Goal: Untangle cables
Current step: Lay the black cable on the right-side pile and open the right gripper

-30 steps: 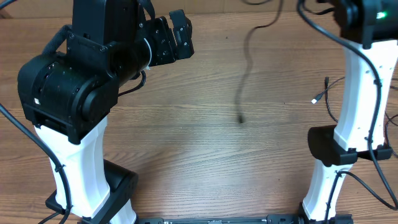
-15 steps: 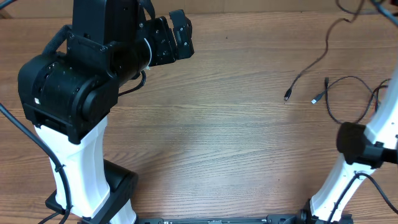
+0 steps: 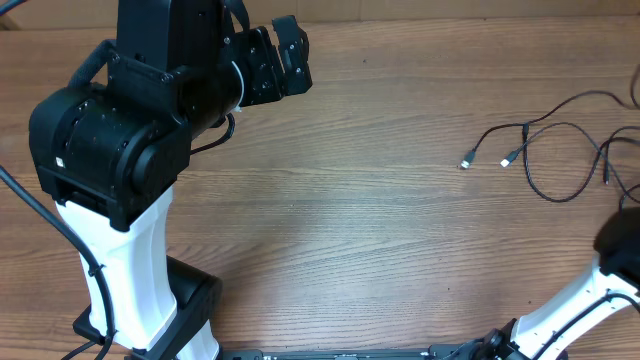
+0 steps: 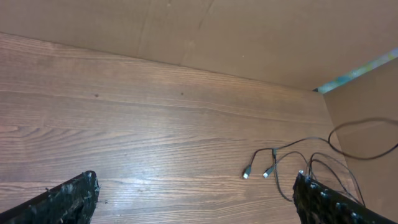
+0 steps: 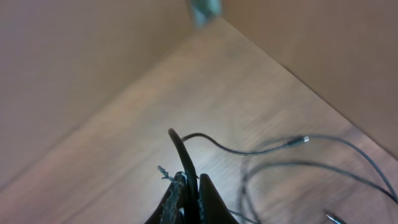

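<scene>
Thin black cables (image 3: 556, 150) lie in loose loops at the table's right side, with two small plug ends (image 3: 466, 161) side by side. They also show in the left wrist view (image 4: 292, 165). My left gripper (image 3: 280, 58) is open and empty, held above the table at the back left, far from them. My right gripper (image 5: 191, 182) is shut on a black cable (image 5: 181, 152) that runs up between its fingers. More cable loops (image 5: 298, 163) with a silvery tip lie on the table below it. The right gripper itself is out of the overhead view.
Cardboard walls (image 4: 236, 31) stand along the table's back and right edges. The left arm's big black and white base (image 3: 110, 180) fills the left side of the overhead view. The right arm's base (image 3: 600, 290) sits at the lower right corner.
The right arm has swung out to the right, drawing the held cable rightward. The hanging cable end dropped flat onto the table next to the other plug.
</scene>
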Controlling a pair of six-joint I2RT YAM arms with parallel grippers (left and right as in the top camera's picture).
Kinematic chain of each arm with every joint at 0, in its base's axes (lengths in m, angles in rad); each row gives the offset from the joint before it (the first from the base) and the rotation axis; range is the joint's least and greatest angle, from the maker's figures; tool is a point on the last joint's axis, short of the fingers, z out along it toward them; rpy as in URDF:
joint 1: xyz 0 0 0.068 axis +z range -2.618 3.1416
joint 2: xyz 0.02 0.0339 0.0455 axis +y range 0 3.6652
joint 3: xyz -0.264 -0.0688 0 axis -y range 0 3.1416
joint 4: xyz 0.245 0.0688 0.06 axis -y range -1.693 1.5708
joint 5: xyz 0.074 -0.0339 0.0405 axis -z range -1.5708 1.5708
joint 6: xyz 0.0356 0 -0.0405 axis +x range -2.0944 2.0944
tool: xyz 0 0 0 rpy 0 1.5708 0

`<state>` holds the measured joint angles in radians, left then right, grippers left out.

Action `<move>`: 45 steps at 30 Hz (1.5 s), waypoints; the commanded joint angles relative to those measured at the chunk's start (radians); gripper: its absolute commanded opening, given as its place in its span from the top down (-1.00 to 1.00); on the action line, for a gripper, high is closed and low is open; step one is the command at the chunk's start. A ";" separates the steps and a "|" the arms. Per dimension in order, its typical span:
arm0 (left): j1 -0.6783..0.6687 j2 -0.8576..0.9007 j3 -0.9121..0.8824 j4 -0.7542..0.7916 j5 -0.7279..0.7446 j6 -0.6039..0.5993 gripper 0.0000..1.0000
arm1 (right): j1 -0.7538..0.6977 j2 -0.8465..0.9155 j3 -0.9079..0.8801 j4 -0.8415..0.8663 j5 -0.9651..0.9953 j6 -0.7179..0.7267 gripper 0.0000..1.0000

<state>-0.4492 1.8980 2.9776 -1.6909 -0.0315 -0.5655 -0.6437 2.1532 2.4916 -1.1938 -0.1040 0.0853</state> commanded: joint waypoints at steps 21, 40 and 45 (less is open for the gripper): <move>0.005 -0.013 0.002 0.002 -0.009 0.020 -0.99 | -0.268 -0.008 -0.654 0.345 -0.013 0.176 0.11; 0.005 -0.013 0.002 0.002 -0.009 0.020 -0.99 | -0.261 -0.085 -0.658 0.263 -0.290 0.158 -1.00; 0.005 -0.013 0.002 0.002 -0.009 0.020 -0.99 | -0.260 -0.208 -0.658 0.288 -0.232 0.179 -1.00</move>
<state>-0.4488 1.8980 2.9776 -1.6909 -0.0315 -0.5655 -0.9089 2.0911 1.8301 -0.9272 -0.3740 0.2611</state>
